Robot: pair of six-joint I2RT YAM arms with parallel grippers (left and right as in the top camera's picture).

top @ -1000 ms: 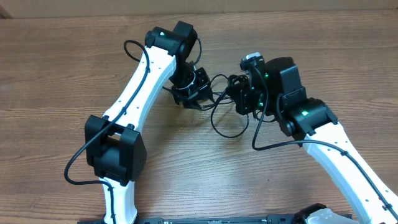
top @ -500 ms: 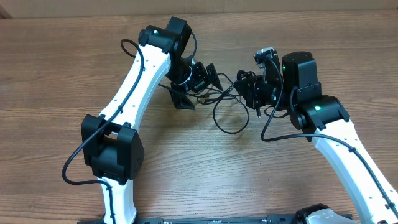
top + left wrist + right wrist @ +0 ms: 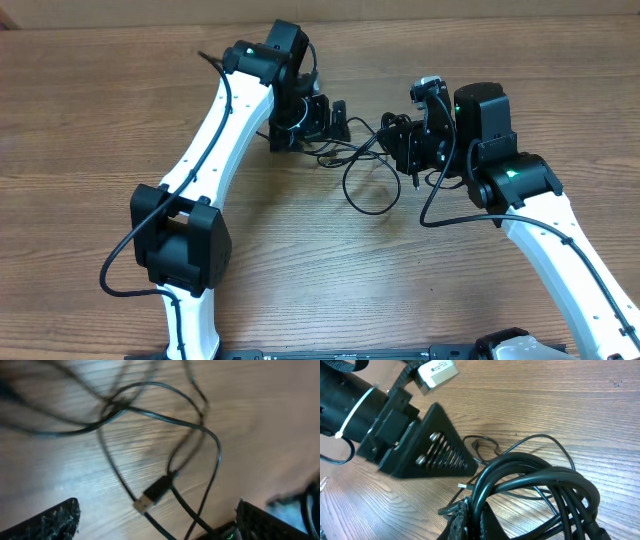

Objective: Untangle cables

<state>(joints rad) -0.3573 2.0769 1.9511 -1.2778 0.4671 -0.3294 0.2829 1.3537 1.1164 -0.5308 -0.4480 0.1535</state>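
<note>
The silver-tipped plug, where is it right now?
In the left wrist view, the silver-tipped plug lies on the wooden table, between the fingers of the open left pincer, with the loops of the cables just beyond it.

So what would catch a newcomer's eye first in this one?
The thick bundle of black cables bunched in the closed fingers of the right gripper, right of centre in the overhead view. They trail in thin loops across the wooden table toward the left gripper. Its fingers stand wide open over a plug with a silvery tip.
</note>
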